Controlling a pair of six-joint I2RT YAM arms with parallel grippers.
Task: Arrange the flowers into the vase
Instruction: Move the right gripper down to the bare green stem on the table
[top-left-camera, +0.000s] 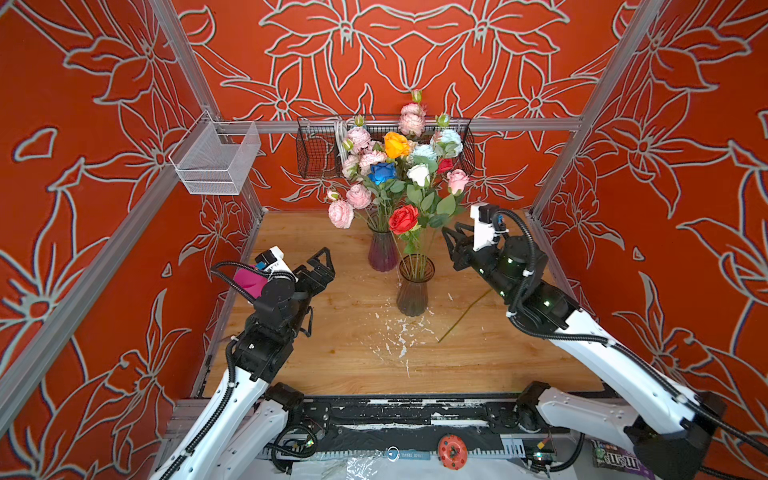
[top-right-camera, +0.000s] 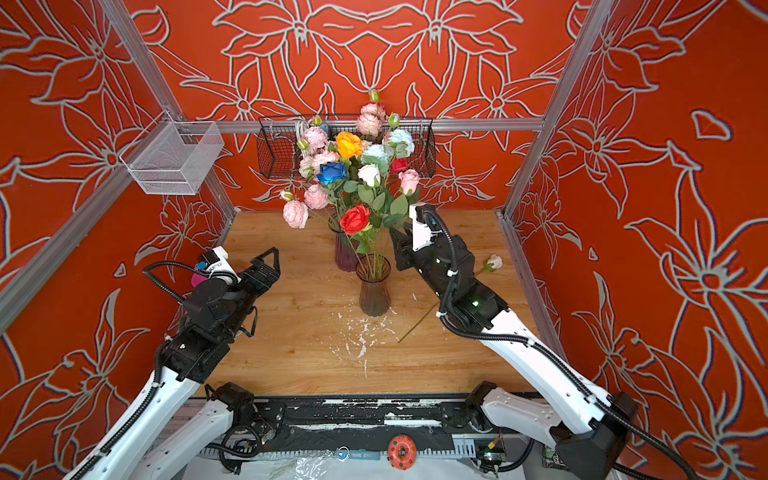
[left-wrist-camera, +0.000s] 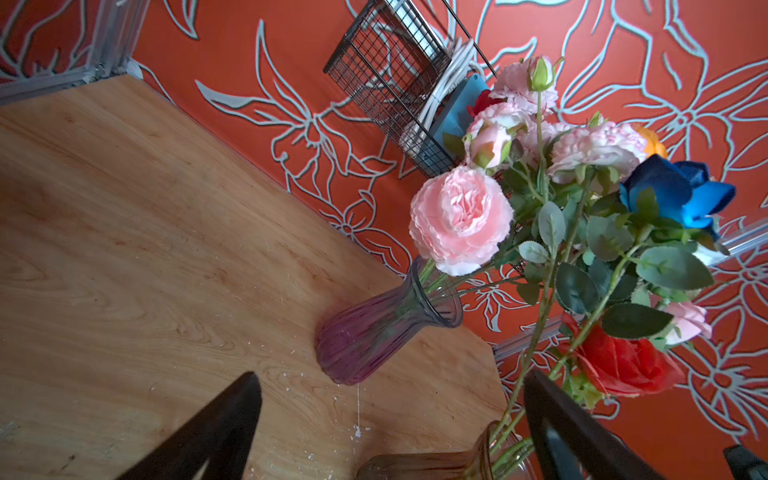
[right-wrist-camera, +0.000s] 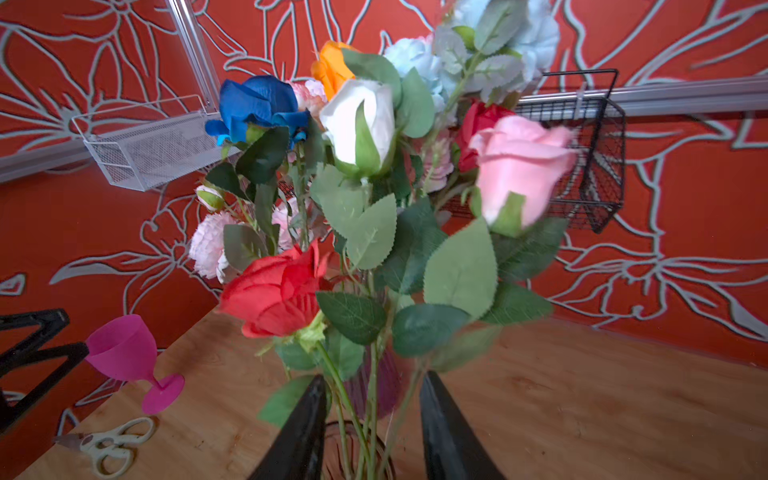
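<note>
- The flowers (top-left-camera: 395, 174) stand as a mixed bunch in 2 glass vases at the back middle of the wooden table (top-left-camera: 332, 365). Most are pale pink, with blue, orange, white and red ones among them.
- The purple vase (top-left-camera: 382, 251) stands farther back. The smoky brown vase (top-left-camera: 413, 291) is just in front of it and holds the stem of the red rose (top-left-camera: 404, 219).
- 1 more flower (top-right-camera: 493, 262) lies flat on the table to the right, its stem running under the right arm.
- The right gripper (right-wrist-camera: 370, 415) hangs to the right of the brown vase's mouth. Its jaws are parted, with green stems beyond their tips.
- The left gripper (top-left-camera: 326, 259) hovers left of the vases, spread wide and empty.
- A pink goblet (right-wrist-camera: 124, 349) and scissors (right-wrist-camera: 112, 449) sit at the table's left edge.
- A black wire basket (top-left-camera: 316, 153) and a white mesh basket (top-left-camera: 216, 160) hang on the frame behind.
</note>
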